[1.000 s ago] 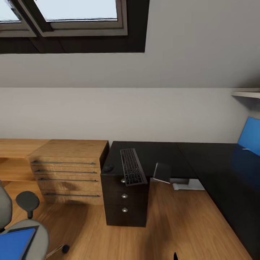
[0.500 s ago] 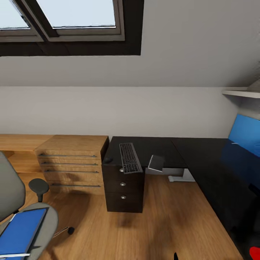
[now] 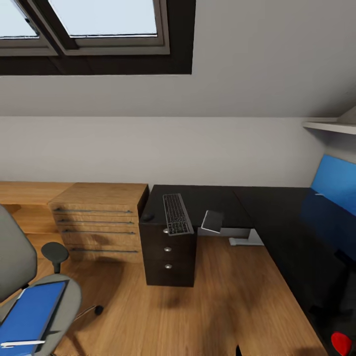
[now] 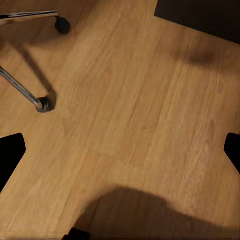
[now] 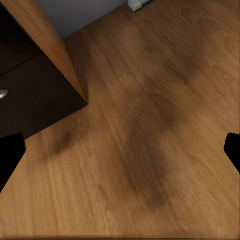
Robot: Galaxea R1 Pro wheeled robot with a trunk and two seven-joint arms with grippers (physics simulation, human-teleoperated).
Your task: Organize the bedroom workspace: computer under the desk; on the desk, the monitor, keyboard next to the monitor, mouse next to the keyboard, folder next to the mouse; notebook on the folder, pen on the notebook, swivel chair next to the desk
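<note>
Nearest in the head view, at the lower left, one swivel chair (image 3: 29,291) stands on the wood floor (image 3: 222,296), and on its seat lies one blue folder (image 3: 29,316) with one white pen (image 3: 20,342) lying along its near edge. The left wrist view looks down at the same floor, with two chrome chair legs ending in casters (image 4: 45,104); the left gripper (image 4: 120,155) has its two dark fingertips (image 4: 10,155) at opposite edges of the picture, spread wide with nothing between them. The right gripper (image 5: 120,155) is spread just as wide over bare floor, beside one dark drawer unit (image 5: 30,90). Farther off, that unit shows three drawers with round knobs (image 3: 168,251) under the end of the black desk (image 3: 277,217). On the desk lie one keyboard (image 3: 176,213), its near end overhanging the edge, one mouse (image 3: 147,216) just left of it, and one dark notebook (image 3: 212,221) tilted over the edge on its right. Left of the desk stands one wooden chest of four drawers (image 3: 96,225). One blue panel (image 3: 336,188) rises at the desk's far right, and two skylights (image 3: 106,20) are set in the sloped ceiling.
</note>
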